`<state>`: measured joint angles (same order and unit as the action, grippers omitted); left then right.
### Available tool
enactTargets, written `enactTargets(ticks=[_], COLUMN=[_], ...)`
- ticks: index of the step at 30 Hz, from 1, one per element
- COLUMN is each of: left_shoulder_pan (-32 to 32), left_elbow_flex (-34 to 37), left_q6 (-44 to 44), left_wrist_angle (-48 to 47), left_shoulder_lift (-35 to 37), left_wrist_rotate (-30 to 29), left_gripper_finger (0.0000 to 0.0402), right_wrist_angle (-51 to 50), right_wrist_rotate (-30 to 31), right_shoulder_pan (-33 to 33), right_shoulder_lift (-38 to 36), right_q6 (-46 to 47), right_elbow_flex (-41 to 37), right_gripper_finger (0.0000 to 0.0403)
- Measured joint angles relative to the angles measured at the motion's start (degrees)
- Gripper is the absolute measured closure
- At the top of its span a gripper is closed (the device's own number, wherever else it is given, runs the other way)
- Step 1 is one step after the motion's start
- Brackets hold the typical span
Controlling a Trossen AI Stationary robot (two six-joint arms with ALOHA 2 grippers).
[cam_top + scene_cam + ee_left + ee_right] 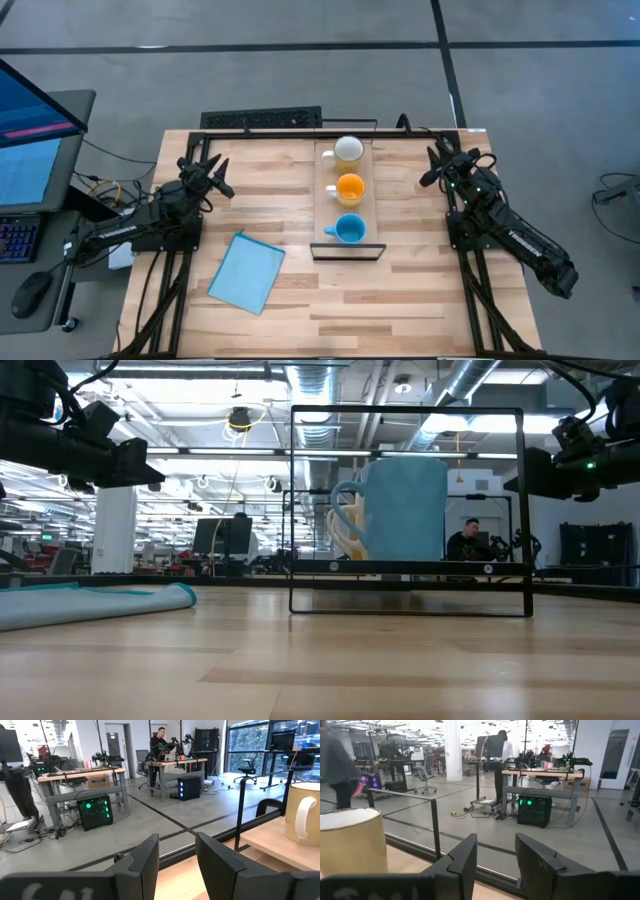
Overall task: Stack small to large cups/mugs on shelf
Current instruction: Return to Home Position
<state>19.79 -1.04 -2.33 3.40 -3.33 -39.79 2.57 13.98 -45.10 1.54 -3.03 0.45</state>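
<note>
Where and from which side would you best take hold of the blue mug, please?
Probably the blue mug by the rim wall opposite its handle, pinched from above, one finger inside. It stands upright, mouth open, on the shelf; the handle juts toward the left arm's side and the orange mug stands close beside, so the open right gripper suits.

grey concrete floor (300,25) | workbenches (82,773) | office chair (424,772) | tall windows (250,745) | white column (453,750) | ceiling ducts (470,375)

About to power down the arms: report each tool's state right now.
Left tool: open, holding nothing.
Right tool: open, holding nothing.
</note>
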Motion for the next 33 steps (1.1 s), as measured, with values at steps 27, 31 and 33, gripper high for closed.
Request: enactTargets(ticks=[27, 31, 33], left_shoulder_pan=[-1.4, -1.4, -1.4], left_elbow_flex=[0.0, 0.0, 0.0], left_q6=[0.0, -0.1, 0.0], left_wrist_angle=[0.0, 0.0, 0.0], left_shoulder_lift=[0.0, 0.0, 0.0], left_wrist_rotate=[0.0, 0.0, 0.0], left_gripper_finger=[0.0281, 0.0281, 0.0281], right_wrist_angle=[0.0, 0.0, 0.0], right_wrist_rotate=[0.0, 0.0, 0.0], right_shoulder_pan=[0.0, 0.0, 0.0], right_shoulder_lift=[0.0, 0.0, 0.0], right_q6=[0.0, 0.0, 0.0], right_elbow_flex=[0.0, 0.0, 0.0], right_gripper_finger=[0.0246, 0.0246, 0.0246])
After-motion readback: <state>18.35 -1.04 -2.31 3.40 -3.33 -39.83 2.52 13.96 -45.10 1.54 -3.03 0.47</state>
